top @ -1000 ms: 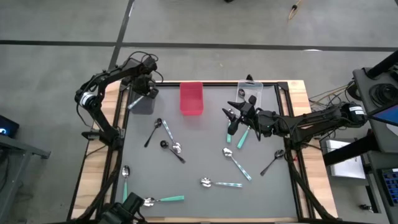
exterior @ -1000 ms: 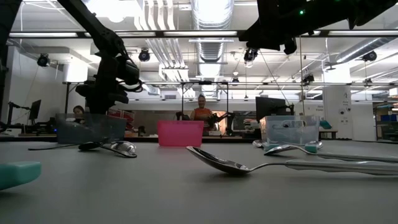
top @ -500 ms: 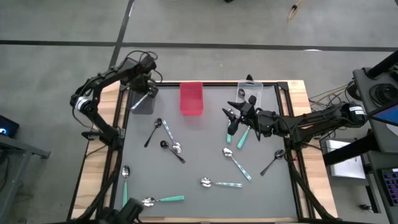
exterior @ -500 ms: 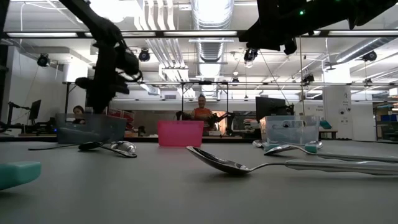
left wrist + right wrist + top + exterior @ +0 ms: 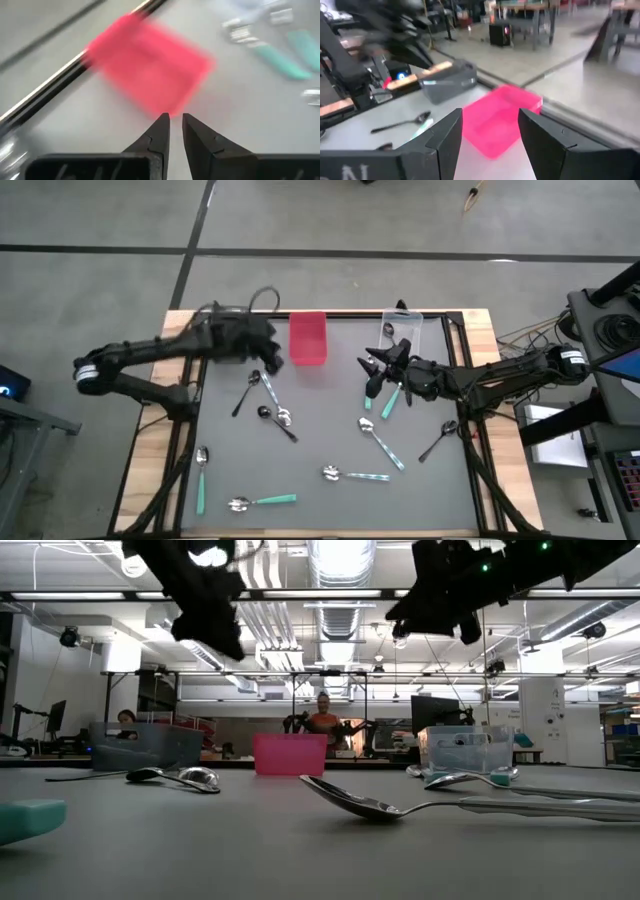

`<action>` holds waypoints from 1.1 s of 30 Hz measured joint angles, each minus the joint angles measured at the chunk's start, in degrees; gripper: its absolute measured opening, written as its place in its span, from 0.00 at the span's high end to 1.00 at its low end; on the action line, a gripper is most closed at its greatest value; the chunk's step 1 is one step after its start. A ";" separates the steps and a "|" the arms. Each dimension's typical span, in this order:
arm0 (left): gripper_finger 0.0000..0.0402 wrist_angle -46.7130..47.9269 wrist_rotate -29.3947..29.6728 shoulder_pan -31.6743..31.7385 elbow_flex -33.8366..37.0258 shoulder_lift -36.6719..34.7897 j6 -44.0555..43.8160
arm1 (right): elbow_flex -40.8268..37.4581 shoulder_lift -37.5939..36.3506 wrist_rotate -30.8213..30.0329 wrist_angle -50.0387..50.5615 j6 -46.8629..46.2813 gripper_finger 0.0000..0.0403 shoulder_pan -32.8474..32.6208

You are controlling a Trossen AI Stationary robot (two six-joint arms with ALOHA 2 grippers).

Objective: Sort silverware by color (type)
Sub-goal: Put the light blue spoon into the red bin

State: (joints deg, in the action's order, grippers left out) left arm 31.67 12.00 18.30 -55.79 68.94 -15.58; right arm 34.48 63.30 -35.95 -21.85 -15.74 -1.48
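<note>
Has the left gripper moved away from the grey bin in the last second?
Yes. In the high view the left gripper has swung off the grey bin toward the pink bin, and now sits beside it.

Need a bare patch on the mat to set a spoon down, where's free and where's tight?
Free: the mat middle, below the pink bin, and the near right corner. Crowded: the black and patterned spoons centre-left, and under the right gripper around the teal-handled spoon.
</note>
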 joint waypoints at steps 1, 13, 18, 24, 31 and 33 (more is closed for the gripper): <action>0.91 -3.00 0.84 -2.94 1.55 -0.86 0.01 | 0.00 0.29 0.27 1.84 -2.01 0.54 0.00; 0.91 -28.29 6.95 -24.03 14.60 -4.38 10.80 | 0.70 1.91 9.48 15.95 -24.43 0.54 0.00; 0.91 -27.69 6.97 -24.13 14.16 -4.38 17.63 | 4.36 2.02 10.74 16.61 -27.30 0.54 0.00; 0.91 -28.24 6.98 -24.04 12.11 -4.71 27.38 | 10.72 5.63 10.71 20.24 -28.01 0.54 0.00; 0.91 -26.79 6.98 -24.04 11.80 -6.07 29.71 | 21.26 14.91 10.78 32.17 -31.61 0.54 0.13; 0.91 -25.84 6.97 -24.04 11.81 -6.50 30.13 | 26.23 17.52 10.80 42.40 -33.51 0.54 0.35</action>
State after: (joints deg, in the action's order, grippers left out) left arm 5.83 18.97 -5.74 -43.99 62.44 14.55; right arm 60.71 80.82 -25.14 20.55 -49.26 -1.12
